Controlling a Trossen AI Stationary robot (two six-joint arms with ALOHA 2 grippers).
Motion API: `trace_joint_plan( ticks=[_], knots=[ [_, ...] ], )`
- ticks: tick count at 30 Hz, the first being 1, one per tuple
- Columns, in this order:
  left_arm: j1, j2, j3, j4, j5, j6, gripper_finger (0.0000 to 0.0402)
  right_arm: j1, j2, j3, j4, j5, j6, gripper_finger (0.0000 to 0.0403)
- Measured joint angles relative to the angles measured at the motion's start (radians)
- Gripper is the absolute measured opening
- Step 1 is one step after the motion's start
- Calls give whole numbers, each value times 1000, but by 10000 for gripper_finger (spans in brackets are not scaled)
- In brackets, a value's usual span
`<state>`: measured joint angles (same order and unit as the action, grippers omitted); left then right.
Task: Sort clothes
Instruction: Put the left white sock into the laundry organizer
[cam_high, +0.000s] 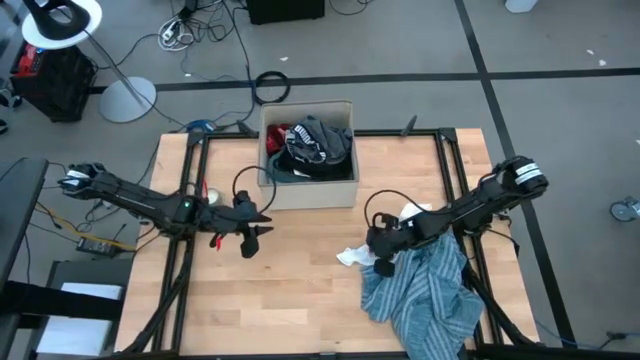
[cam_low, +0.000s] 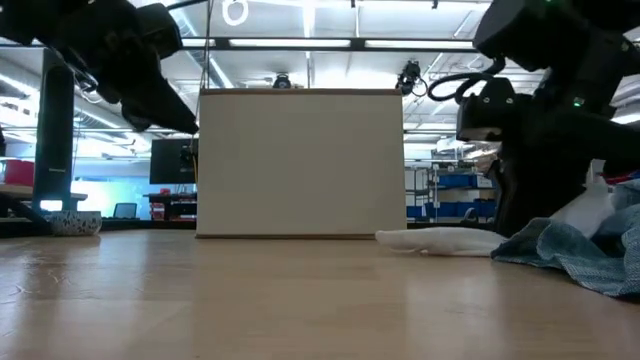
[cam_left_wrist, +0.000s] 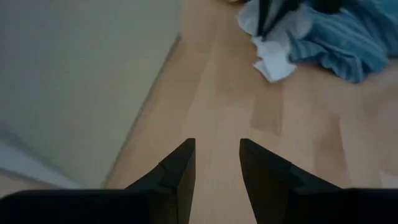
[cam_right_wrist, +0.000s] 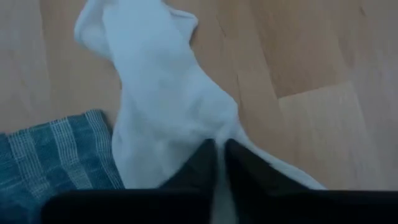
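Observation:
A white cloth piece (cam_high: 355, 257) lies on the table right of centre, next to a blue-white striped shirt (cam_high: 425, 295) spread toward the near right corner. My right gripper (cam_high: 383, 262) is down on the white piece and shut on it (cam_right_wrist: 217, 163). My left gripper (cam_high: 250, 240) is open and empty, above the table just near the cardboard box (cam_high: 308, 190); its fingers (cam_left_wrist: 214, 171) point toward the right. Black, white and red clothes (cam_high: 312, 145) lie inside the box. My right gripper pinches a fold of the white piece (cam_right_wrist: 211, 134) between its two fingers, coming from above and slanting toward the table's left. The rest of the white piece (cam_right_wrist: 149, 68) lies slack on the table, one edge over the striped shirt (cam_right_wrist: 56, 155).
The tan cardboard box stands at the table's far middle, its near wall (cam_low: 300, 165) facing the low camera. Bare wood (cam_high: 280, 300) lies between the arms and at the near left. Cables and a lamp base (cam_high: 125, 98) lie on the floor beyond the table.

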<state>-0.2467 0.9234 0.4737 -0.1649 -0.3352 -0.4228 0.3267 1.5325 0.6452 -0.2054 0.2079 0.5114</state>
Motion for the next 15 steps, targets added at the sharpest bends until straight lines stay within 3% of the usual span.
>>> trace_joint_plan(
  ticks=[2,5,15],
  knots=[
    [-8,0,-33,49,21,32,131,0,3,21,-21,11,-23,14],
    [-17,0,-75,126,34,78,131,-5,-22,91,-97,37,-57,8],
    [-68,0,-172,222,56,81,131,-52,-98,532,-473,177,-234,2]
  ],
)
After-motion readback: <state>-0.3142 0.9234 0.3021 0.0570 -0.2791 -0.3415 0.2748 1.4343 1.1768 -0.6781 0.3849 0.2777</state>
